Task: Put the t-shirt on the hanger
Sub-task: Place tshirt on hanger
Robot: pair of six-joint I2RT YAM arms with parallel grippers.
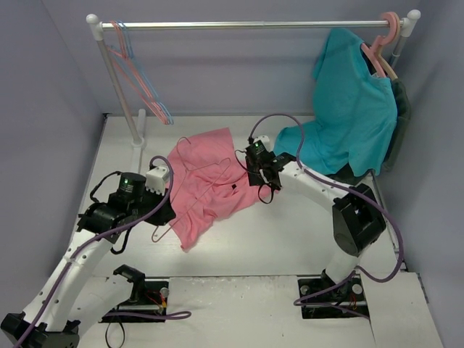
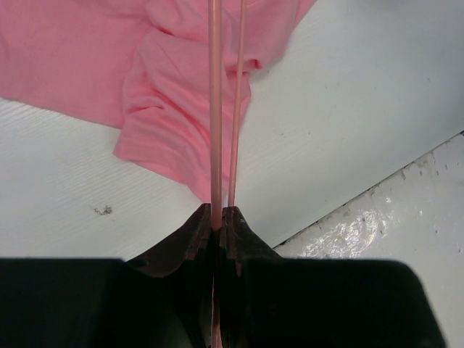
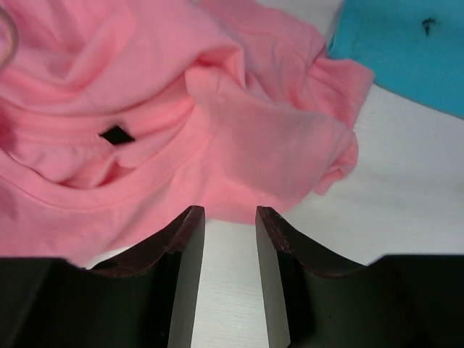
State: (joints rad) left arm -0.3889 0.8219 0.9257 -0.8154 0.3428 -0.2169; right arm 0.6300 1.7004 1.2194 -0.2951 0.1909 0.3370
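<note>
At the middle of the counter [image 1: 290, 232] the t-shirt [image 1: 206, 185] lies crumpled, collar edge just ahead of the right pincer [image 3: 230, 212] — narrowly parted, empty — while the left pincer [image 2: 217, 214], near-left, pinches the hanger [image 2: 215, 109], its wires running far-right across the cloth.

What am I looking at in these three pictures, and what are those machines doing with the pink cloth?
Two robot arms stand at the near edge of a white table, each ending in a two-finger gripper. The wide picture looks down from above; the two close-ups come from cameras on the wrists. On the table lies a crumpled soft pink t-shirt. The left gripper is shut on a thin pink wire hanger that runs across the shirt. The right gripper is open, holding nothing, beside the shirt's edge. Behind, a larger teal t-shirt hangs from a metal rail.
</note>
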